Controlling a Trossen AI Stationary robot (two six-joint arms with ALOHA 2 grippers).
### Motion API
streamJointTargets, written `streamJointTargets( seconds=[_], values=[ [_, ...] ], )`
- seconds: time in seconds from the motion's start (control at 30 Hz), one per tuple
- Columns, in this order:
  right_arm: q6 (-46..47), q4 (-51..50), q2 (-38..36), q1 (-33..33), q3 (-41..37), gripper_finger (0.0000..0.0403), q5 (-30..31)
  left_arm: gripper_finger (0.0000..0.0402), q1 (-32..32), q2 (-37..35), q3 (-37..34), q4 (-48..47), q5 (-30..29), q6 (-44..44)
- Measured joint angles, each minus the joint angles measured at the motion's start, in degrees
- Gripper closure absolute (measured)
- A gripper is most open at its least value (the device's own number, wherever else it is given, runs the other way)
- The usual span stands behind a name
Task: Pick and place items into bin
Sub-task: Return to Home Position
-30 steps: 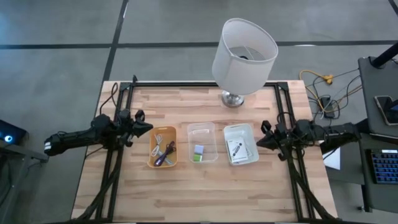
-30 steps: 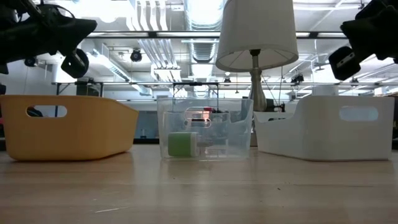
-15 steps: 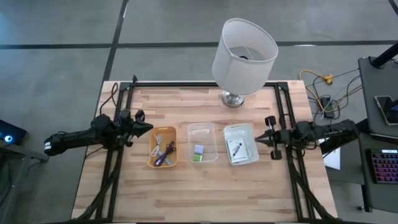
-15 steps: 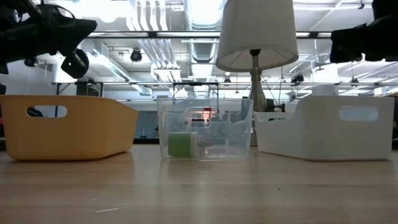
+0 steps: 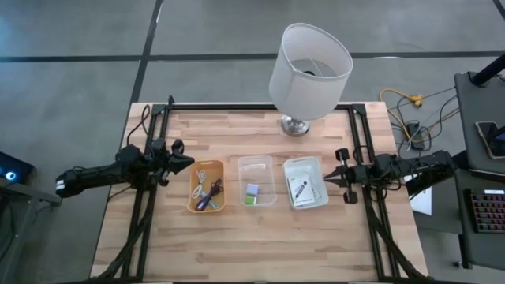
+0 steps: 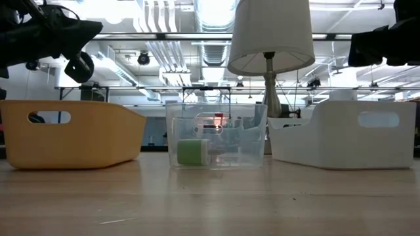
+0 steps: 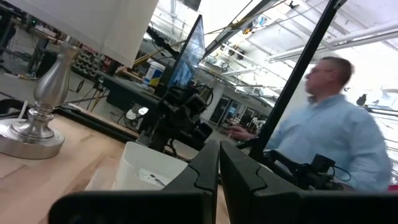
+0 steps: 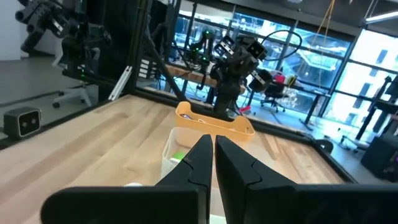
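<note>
left gripper (image 5: 183, 162) pressed together, just left of yellow bin (image 5: 192, 186) | right gripper (image 5: 330, 179) pressed together, just right of white bin (image 5: 323, 186) | cards (image 5: 301, 190) in white bin | green block (image 5: 249, 201) in clear middle bin (image 5: 256, 165) | cables (image 5: 203, 175), purple-handled tool (image 5: 207, 199) in yellow bin | bins mid-tabletop (image 5: 237, 244)

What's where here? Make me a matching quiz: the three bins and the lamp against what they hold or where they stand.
1 orange bin
2 clear bin
3 white bin
4 lamp

A printed cards
B behind the bins, on the table
C cables, purple-handled tool
D green block, lilac block

Pairs: 1-C, 2-D, 3-A, 4-B
</note>
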Motion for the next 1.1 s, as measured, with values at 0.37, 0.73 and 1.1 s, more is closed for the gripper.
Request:
streamJointTargets(
  seconds=[0.37, 0.73, 1.1],
  values=[
    [1.6, 0.0, 0.0, 0.0, 0.0, 0.0394, 0.0, 0.0402, 0.0, 0.0, 0.0, 0.0, 0.0, 0.0],
    [1.6, 0.0, 0.0, 0.0, 0.0, 0.0394, 0.0, 0.0402, 0.0, 0.0, 0.0, 0.0, 0.0, 0.0],
    [1.6, 0.0, 0.0, 0.0, 0.0, 0.0394, 0.0, 0.0402, 0.0, 0.0, 0.0, 0.0, 0.0, 0.0]
  ],
)
